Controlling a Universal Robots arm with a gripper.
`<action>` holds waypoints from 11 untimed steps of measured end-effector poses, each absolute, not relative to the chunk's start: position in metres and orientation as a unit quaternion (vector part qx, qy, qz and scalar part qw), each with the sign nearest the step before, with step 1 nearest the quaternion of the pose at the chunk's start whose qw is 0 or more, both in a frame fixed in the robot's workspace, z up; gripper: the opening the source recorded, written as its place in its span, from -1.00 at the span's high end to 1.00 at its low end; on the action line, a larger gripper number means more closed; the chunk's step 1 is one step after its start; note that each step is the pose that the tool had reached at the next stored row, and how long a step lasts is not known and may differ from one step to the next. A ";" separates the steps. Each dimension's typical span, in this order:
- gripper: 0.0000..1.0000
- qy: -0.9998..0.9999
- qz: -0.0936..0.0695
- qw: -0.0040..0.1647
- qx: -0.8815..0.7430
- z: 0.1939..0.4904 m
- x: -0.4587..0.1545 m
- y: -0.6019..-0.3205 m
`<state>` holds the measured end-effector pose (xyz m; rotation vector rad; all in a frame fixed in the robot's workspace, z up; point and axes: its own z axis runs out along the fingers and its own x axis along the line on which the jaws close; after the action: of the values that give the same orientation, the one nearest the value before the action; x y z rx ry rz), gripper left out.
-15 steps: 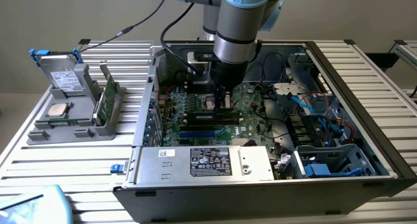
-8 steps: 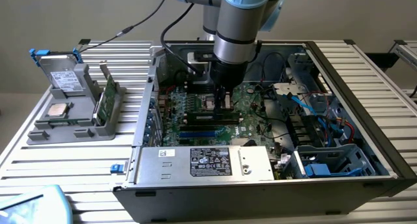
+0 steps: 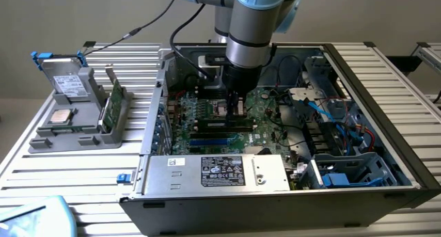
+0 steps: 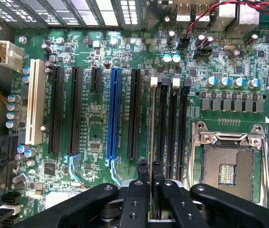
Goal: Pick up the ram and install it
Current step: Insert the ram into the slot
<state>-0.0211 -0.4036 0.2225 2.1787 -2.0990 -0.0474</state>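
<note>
In the wrist view my gripper (image 4: 150,183) is shut on the ram (image 4: 152,128). The ram shows edge-on as a thin pale line running along the memory slots (image 4: 163,128) of the green motherboard (image 4: 91,128). It stands over the slot whose far end carries a white latch (image 4: 154,81), and I cannot tell how deep it sits. In the exterior view the gripper (image 3: 234,107) reaches straight down into the open computer case (image 3: 386,144), over the middle of the motherboard (image 3: 206,113).
An empty processor socket (image 4: 227,166) lies beside the memory slots. The power supply (image 3: 220,172) fills the case's near side, and cables (image 3: 331,118) run at the exterior view's right. A grey tray (image 3: 76,128) outside holds a silver processor chip (image 3: 62,115) and a green card (image 3: 113,105).
</note>
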 end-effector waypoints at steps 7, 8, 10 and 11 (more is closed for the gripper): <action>0.72 -0.696 -0.017 0.059 0.716 0.222 -0.021 -0.403; 0.72 -0.696 -0.017 0.059 0.716 0.222 -0.021 -0.402; 0.72 -0.696 -0.016 0.059 0.716 0.221 -0.021 -0.402; 0.72 -0.696 -0.016 0.060 0.716 0.221 -0.021 -0.402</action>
<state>-0.0211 -0.4024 0.2209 2.1663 -2.1069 -0.0487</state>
